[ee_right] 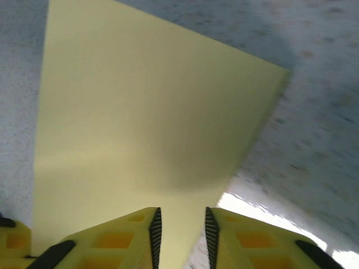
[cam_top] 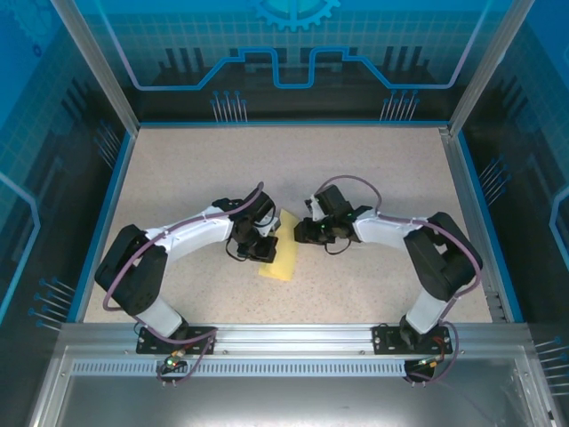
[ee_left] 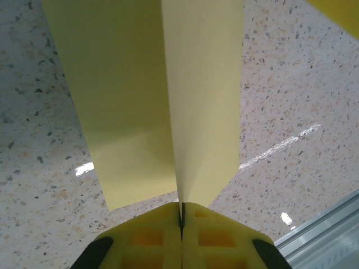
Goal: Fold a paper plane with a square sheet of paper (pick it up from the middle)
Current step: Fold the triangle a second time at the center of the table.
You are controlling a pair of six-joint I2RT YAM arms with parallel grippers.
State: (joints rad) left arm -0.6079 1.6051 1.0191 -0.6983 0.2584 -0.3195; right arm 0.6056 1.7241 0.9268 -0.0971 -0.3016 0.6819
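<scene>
I had both arms bent inward, wrists low and facing each other. My left gripper (ee_left: 181, 212) sat pinched tight on the paper sheet (ee_left: 140, 101). My right gripper (ee_right: 179, 224) stood with its jaws slightly apart.

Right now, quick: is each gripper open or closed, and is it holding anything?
Left gripper: shut on a raised fold of the sheet of paper.
Right gripper: open, jaws apart at the paper, gripping nothing.
</scene>
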